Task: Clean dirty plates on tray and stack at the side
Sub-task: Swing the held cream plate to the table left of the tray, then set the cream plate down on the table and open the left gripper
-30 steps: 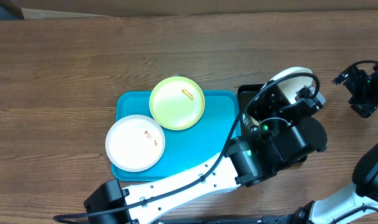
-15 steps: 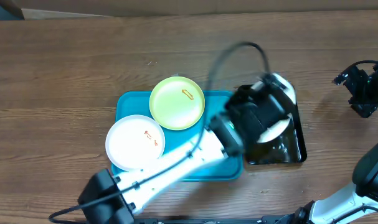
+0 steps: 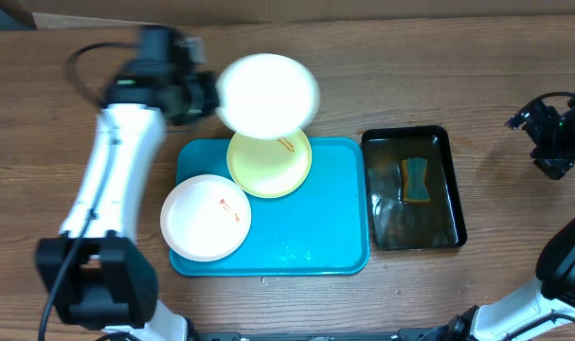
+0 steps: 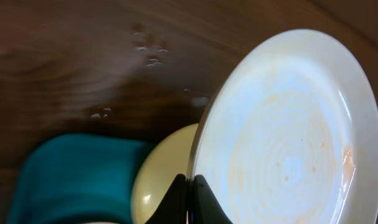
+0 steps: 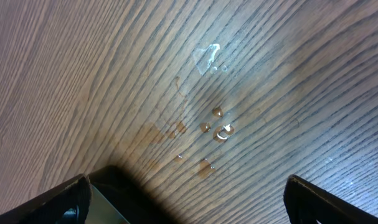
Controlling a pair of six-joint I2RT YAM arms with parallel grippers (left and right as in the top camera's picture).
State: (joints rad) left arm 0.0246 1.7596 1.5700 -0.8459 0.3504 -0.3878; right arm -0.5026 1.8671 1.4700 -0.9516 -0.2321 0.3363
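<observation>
The left fingers (image 3: 207, 95) are closed on the left rim of a white plate (image 3: 268, 92), one finger on each face, as the left wrist view shows. This held plate is in the air, clear of the table (image 3: 439, 57). From overhead it looks roughly level, and it is blurred. It hangs over the far edge of the tray (image 3: 311, 237) and hides the far part of the green plate (image 3: 268, 169). The held plate reaches out to the right of the fingers. In the wrist view its face carries faint orange traces.

The green plate lies on the far side of the tray, with an orange smear near its far right. A second white plate (image 3: 206, 218) lies at the tray's near left corner, its rim just over the tray's left edge. It has small orange-red marks toward its right rim, and it sits just beside the green plate.

Right of the tray stands a black tray (image 3: 386, 223) holding water and a sponge (image 3: 416, 180).

The right fingers (image 3: 552, 142) are at the far right, well apart from every plate. They are spread wide, with nothing between them, above bare table with a few droplets (image 5: 217, 132).
</observation>
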